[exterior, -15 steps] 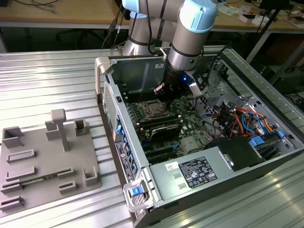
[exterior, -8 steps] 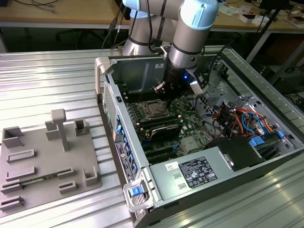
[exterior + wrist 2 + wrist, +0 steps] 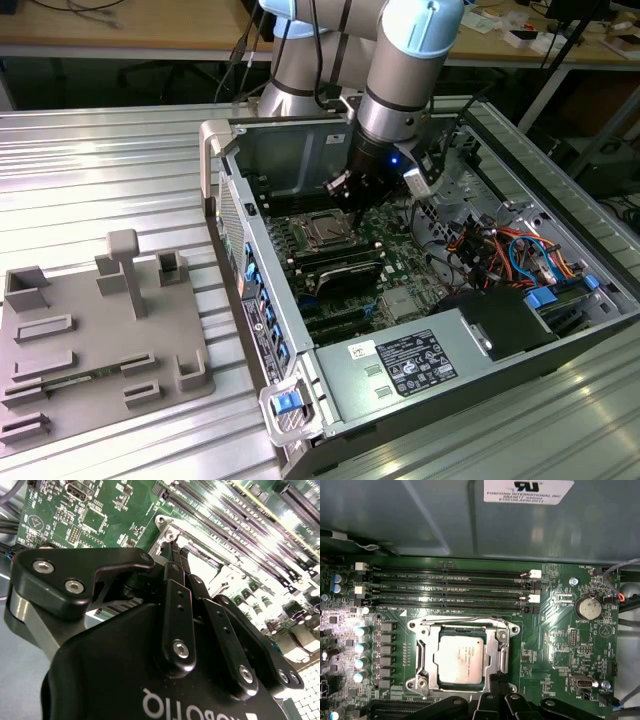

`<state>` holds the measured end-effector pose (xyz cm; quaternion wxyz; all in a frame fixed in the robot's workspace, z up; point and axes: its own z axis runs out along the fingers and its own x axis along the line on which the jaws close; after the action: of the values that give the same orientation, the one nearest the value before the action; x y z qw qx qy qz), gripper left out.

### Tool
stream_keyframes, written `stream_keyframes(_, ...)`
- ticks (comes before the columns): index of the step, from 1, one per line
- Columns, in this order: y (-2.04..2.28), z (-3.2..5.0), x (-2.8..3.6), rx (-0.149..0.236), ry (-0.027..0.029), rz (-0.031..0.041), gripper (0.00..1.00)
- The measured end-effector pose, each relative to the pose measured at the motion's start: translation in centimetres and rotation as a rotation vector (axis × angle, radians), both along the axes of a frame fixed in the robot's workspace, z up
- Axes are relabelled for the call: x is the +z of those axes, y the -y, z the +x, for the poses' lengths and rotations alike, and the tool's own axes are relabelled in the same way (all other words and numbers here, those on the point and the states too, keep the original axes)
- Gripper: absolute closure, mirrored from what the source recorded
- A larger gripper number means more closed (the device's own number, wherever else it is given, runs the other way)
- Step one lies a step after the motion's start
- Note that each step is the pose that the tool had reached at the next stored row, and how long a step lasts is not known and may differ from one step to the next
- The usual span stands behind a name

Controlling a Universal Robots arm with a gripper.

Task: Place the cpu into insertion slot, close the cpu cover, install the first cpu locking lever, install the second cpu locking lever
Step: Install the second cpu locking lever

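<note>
The cpu (image 3: 460, 660) lies silver face up in the insertion slot (image 3: 416, 626), and the cpu cover (image 3: 426, 652) rests flat around it as a silver frame. A thin wire lever (image 3: 470, 619) runs along the socket edge nearest the memory slots. My gripper (image 3: 496, 696) hovers at the opposite socket edge. In the second wrist view the gripper (image 3: 176, 547) has its black fingers (image 3: 176, 605) pressed together, tips close to a socket corner (image 3: 165, 530), and nothing shows between them. In the exterior view the gripper (image 3: 350, 207) hangs just above the cpu (image 3: 328, 231) inside the open computer case.
Long black memory slots (image 3: 455, 587) lie beside the socket, and a coin battery (image 3: 588, 606) sits on the board. The case wall (image 3: 470, 520) rises behind. A power supply (image 3: 420, 360) and coloured cables (image 3: 500, 250) crowd the case. A grey fixture tray (image 3: 90, 340) lies outside.
</note>
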<state>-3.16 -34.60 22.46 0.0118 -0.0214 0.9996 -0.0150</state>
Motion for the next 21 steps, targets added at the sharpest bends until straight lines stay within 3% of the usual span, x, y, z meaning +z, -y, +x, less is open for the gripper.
stream_keyframes(4,0.35,0.01,0.26,0.0,0.0,-0.0048,0.89)
stream_keyframes(7,1.29,0.01,0.27,0.0,0.0,-0.0026,0.89)
stream_keyframes(9,1.67,0.01,0.26,0.0,0.0,-0.0014,0.89)
stream_keyframes(21,2.13,-0.75,-0.03,0.0,-0.0002,-0.0014,0.89)
